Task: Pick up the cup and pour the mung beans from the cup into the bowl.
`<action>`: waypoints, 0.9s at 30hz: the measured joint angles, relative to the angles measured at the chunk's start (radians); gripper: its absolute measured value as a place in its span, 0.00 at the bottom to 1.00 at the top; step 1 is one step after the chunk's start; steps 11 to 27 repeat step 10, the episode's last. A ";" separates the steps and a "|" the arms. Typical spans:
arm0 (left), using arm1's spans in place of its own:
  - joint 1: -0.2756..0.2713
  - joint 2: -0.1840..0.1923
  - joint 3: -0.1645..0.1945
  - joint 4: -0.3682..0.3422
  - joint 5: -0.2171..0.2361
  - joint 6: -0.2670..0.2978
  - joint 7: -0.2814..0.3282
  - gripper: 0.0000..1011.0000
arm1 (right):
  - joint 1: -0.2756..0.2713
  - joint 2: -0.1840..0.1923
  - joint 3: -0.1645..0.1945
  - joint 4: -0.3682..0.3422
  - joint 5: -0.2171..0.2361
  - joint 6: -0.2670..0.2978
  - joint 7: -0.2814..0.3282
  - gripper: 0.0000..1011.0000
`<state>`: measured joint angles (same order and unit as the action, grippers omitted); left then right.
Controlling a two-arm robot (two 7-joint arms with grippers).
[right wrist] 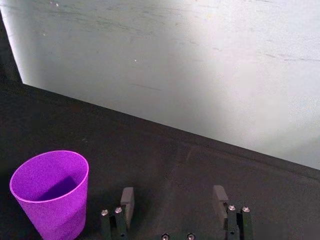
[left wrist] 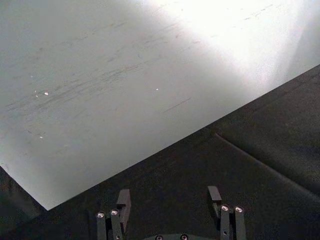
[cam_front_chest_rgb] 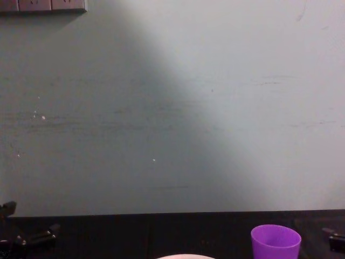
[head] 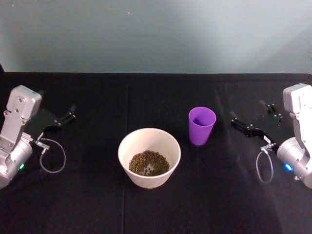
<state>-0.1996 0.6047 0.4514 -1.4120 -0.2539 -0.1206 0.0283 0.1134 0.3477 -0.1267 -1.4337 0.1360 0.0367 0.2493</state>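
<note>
The purple cup (head: 202,125) stands upright on the black table, just right of centre, and its inside shows plain purple in the right wrist view (right wrist: 50,192). Left of it and nearer me sits the pale bowl (head: 146,181), holding a heap of mung beans (head: 148,163). My right gripper (head: 248,113) hovers open a short way to the cup's right, nothing between its fingers (right wrist: 173,196). At the table's far left my left gripper (head: 72,113) is open too (left wrist: 169,197). The chest view catches the cup (cam_front_chest_rgb: 275,242) and a sliver of the bowl's rim (cam_front_chest_rgb: 186,257).
A black cloth covers the table (head: 97,204), which ends at a pale wall (head: 156,34) behind. A loose cable loop (head: 51,156) hangs by my left arm and another (head: 265,165) by my right arm.
</note>
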 joint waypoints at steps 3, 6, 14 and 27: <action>0.000 0.000 0.000 0.000 0.000 0.000 0.000 0.99 | 0.000 0.000 0.000 0.000 0.000 0.000 0.000 0.99; 0.000 0.000 0.000 0.000 0.000 0.000 0.000 0.99 | 0.000 0.000 0.000 0.000 0.000 0.000 0.001 0.99; 0.000 0.000 0.000 0.000 0.000 0.000 0.000 0.99 | 0.000 0.001 0.000 0.000 -0.001 0.000 0.001 0.99; 0.000 0.000 0.000 0.000 0.000 0.000 0.000 0.99 | 0.000 0.001 0.000 0.000 -0.001 0.000 0.001 0.99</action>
